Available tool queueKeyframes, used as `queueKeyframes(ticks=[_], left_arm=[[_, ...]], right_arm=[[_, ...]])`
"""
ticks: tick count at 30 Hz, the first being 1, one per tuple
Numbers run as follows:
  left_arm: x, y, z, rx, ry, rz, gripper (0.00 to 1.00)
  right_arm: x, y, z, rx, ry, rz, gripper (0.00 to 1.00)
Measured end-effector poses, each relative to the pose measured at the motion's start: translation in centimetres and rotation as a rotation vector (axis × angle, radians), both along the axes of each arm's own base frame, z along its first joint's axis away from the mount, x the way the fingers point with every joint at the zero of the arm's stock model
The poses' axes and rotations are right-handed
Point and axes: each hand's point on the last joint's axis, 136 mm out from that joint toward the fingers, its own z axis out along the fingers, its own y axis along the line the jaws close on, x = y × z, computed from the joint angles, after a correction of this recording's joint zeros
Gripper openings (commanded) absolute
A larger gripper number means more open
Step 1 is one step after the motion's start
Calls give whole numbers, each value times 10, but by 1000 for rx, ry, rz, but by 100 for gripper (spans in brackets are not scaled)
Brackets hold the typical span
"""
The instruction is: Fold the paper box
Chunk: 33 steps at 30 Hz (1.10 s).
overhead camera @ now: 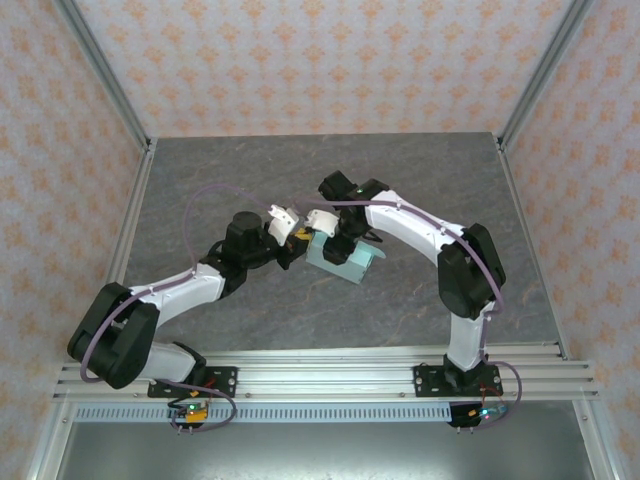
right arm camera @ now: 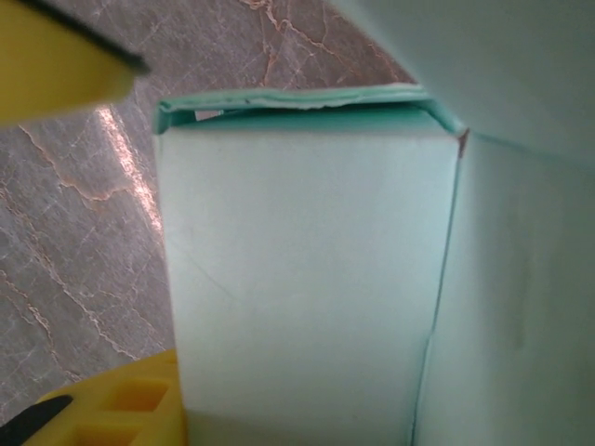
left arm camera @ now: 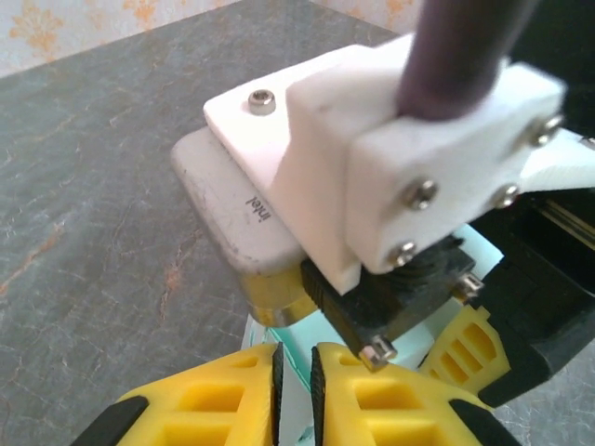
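Left end effector (left arm camera: 296,372) nearly closed, not yet pinching paper box (right arm camera: 307,279) edge

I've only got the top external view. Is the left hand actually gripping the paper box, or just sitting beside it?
Observer: In the left wrist view, the left hand has its yellow fingers nearly together, with a thin edge of the paper box between them.
Operator: And the right hand?
Observer: In the right wrist view, a flat mint panel stands close to the camera beside the right hand. I cannot tell whether its fingers press on it.
Operator: Is any flap loose there?
Observer: The panel's far edge shows several card layers lying on one another.
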Motion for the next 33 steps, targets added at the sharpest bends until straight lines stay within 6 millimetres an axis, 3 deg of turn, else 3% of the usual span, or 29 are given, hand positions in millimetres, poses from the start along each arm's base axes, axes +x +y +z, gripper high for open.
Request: queueKeyframes(ticks=[2,4,5,12,33], left_arm=[[0,2,-1,7,-30,-5,31],[-2,6,-6,5,-53,0,51],[-4,9,-11,7,-57,7,53],[0,11,-27,9,-51,18,54],[18,10,-7,-37,-125,19,55]], right_arm=[[-3,0,-2,6,10,10,40],[-5,0,-3,12,20,18,36],[-5,1,-2,18,23,20,36],[-3,-2,0,43,37,10,34],[0,-6,1,49,30,1,36]])
